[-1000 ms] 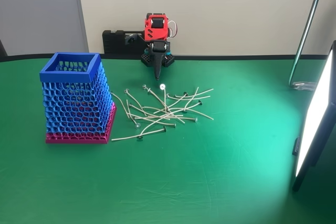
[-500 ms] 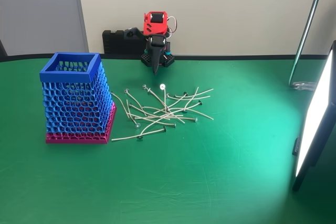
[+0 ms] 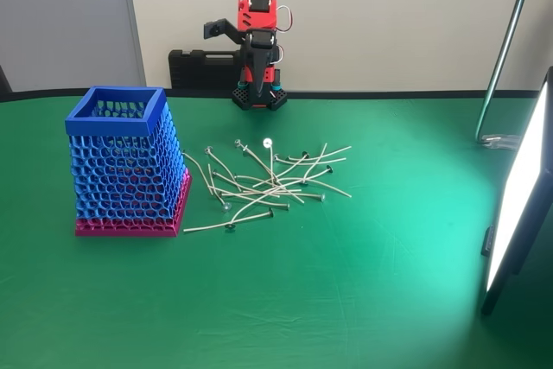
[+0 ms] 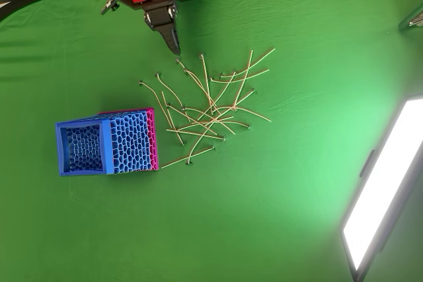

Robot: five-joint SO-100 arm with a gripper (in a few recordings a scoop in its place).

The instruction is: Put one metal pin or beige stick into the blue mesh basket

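A loose pile of thin beige sticks (image 3: pixel 272 181) with small dark metal heads lies on the green table, seen from above as a scatter of sticks (image 4: pixel 210 109). Left of the pile stands the blue mesh basket (image 3: pixel 121 162) with its pink base; the overhead view looks down into the basket (image 4: pixel 106 144). My gripper (image 3: pixel 257 88) hangs at the back of the table beside the red arm, pointing down, shut and holding nothing. From above the gripper (image 4: pixel 175 47) ends just behind the far sticks, not touching them.
A bright light panel (image 3: pixel 517 200) stands along the right edge, also the panel (image 4: pixel 383 193) from above. A metal pole (image 3: pixel 508 45) rises at the back right. A black case (image 3: pixel 194 66) sits against the wall behind the arm.
The gripper has lifted and drawn back toward the arm's base, away from the sticks. The sticks and the basket have not moved.
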